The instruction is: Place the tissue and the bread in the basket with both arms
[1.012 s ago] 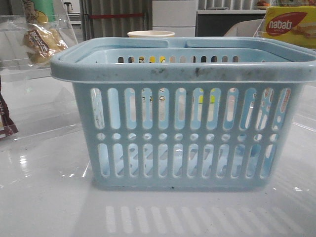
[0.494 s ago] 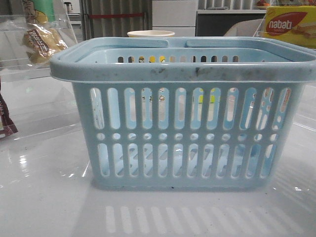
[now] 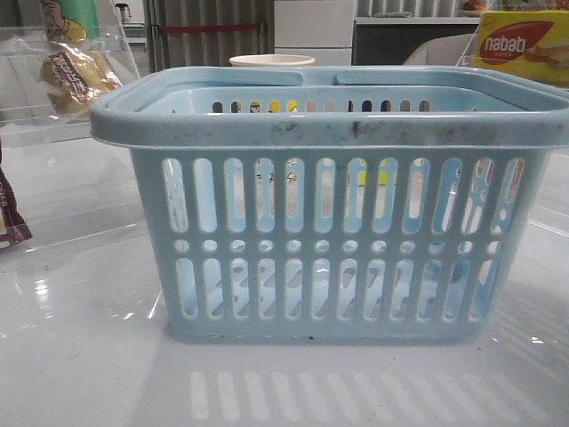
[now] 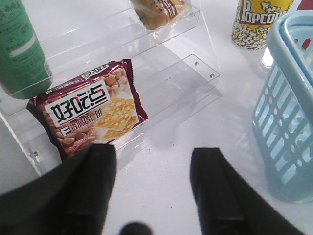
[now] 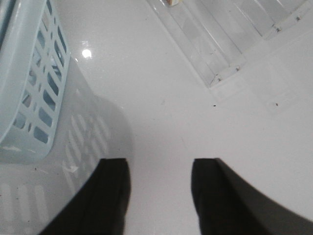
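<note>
**Both grippers open, nothing held — basket centre, bread far left**

The basket [image 3: 329, 205] sits mid-table, right in front of me, upright, rim scuffed with dark marks. Through the slots I can't make out anything lying in it.

The bread [image 3: 76, 78] is on the far left, up on the upper step of a clear acrylic stand [image 3: 62, 191], well apart from the basket. My left wrist camera catches only its lower edge [image 4: 159, 11] at the border of the view.

My left gripper [image 4: 151, 188] hangs over bare table [image 4: 166, 161] just in front of that stand, fingers [image 4: 93, 181] spread wide with nothing between them. Just beyond the fingertips, a maroon cracker packet [image 4: 90, 110] leans on the stand's lowest step. A green bottle [image 4: 19, 49] stands beside it, one step up. A popcorn cup [image 4: 257, 22] stands further off, near the basket's corner [image 4: 286, 98].

My right gripper [image 5: 159, 188] is also spread apart and empty, over white table on the basket's right side; the basket's wall [image 5: 34, 83] is near but not touching. A second clear stand [image 5: 220, 44] lies beyond.

A yellow nabati box [image 3: 524, 44] sits far right, a pale cup rim [image 3: 271, 61] shows behind the basket.

Tissue — I can't find it in any view.
</note>
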You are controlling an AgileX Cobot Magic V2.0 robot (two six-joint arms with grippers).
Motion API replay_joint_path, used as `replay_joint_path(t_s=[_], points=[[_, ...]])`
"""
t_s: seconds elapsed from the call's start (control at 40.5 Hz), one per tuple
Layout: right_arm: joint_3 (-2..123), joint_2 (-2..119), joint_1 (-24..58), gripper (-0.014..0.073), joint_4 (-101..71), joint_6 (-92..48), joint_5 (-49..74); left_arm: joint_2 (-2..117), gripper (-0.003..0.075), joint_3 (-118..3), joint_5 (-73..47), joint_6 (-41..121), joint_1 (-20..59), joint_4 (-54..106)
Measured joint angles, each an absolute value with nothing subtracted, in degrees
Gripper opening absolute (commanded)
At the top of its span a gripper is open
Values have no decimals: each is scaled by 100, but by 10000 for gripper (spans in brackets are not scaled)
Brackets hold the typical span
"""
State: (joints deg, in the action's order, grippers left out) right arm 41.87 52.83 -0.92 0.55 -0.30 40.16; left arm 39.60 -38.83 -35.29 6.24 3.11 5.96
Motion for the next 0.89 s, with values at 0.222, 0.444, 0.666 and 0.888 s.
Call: replay_joint_path(t_s=[0.222, 0.444, 0.666, 0.888], points=[[4300, 5557, -259, 519, 55, 131, 3382, 3993, 489, -3883, -3455, 624, 311, 596], [5033, 6294, -926, 519, 55, 168, 3188, 3994, 489, -3883, -3435, 624, 311, 610], [5827, 7403, -1179, 519, 65, 190, 3165, 3994, 489, -3883, -3435, 624, 311, 610], [6505, 8431, -1183, 519, 65, 190, 3117, 3994, 489, -3883, -3435, 624, 311, 610]])
